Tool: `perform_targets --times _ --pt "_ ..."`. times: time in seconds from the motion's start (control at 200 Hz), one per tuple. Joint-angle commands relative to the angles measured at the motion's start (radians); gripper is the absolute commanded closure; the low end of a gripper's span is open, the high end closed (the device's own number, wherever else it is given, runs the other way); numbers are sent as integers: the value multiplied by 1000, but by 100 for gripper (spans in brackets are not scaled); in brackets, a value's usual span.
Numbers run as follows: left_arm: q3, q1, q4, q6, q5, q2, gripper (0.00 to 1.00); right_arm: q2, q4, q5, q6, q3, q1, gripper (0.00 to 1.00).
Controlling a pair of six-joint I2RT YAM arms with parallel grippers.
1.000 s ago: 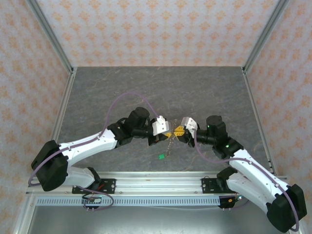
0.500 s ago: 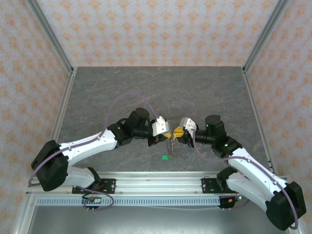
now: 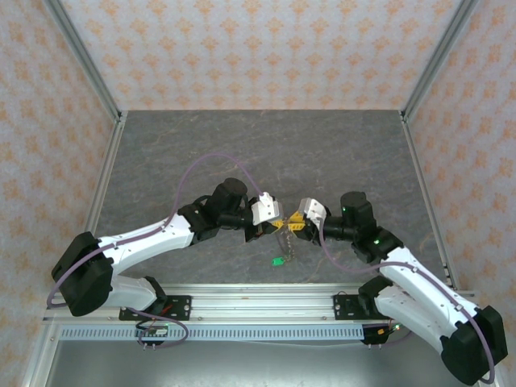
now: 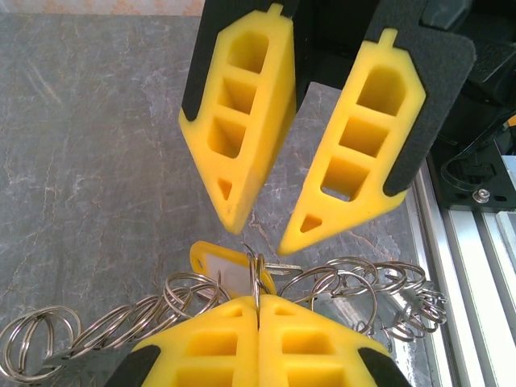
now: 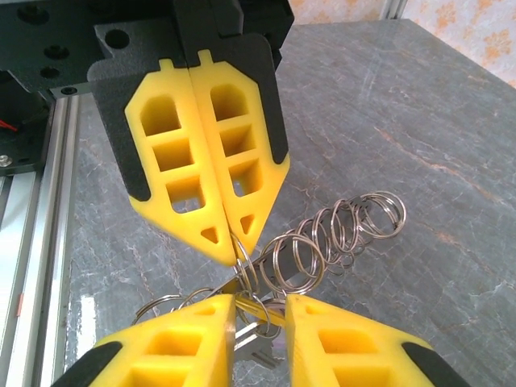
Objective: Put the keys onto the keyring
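The keyring [image 3: 284, 242] is a chain of linked silver rings hanging between my two grippers, its green tag [image 3: 276, 260] dangling below. My left gripper [image 4: 259, 300] is shut on one ring of the chain [image 4: 355, 282]; it also shows from the right wrist [image 5: 235, 250]. My right gripper [image 5: 262, 300] faces it tip to tip, jaws a little apart. In that gap sit a silver key [image 5: 258, 355] and the edge of a yellow-headed key [image 5: 270, 310]. The yellow head [image 4: 211, 258] hangs on the pinched ring. From above, the left gripper [image 3: 278, 222] and right gripper [image 3: 295, 222] almost touch.
The grey stone-patterned tabletop [image 3: 266, 153] stretches behind the grippers. An aluminium rail [image 3: 258, 302] runs along the near edge just below the hanging tag. Metal frame posts [image 3: 427, 72] and patterned walls close in both sides.
The right gripper's jaws have spread slightly. The green tag has swung a little to the right. Both arms have stayed almost in place.
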Motion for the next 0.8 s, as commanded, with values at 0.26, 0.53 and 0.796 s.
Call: perform_targets --times 0.26,0.53,0.796 --pt "5 -5 49 7 26 -16 100 64 95 -72 5 31 1 83" --pt "1 -5 58 3 17 -16 100 82 115 -120 37 37 1 98" --pt "22 -4 -16 43 -22 5 87 82 -82 -99 -13 123 1 100"
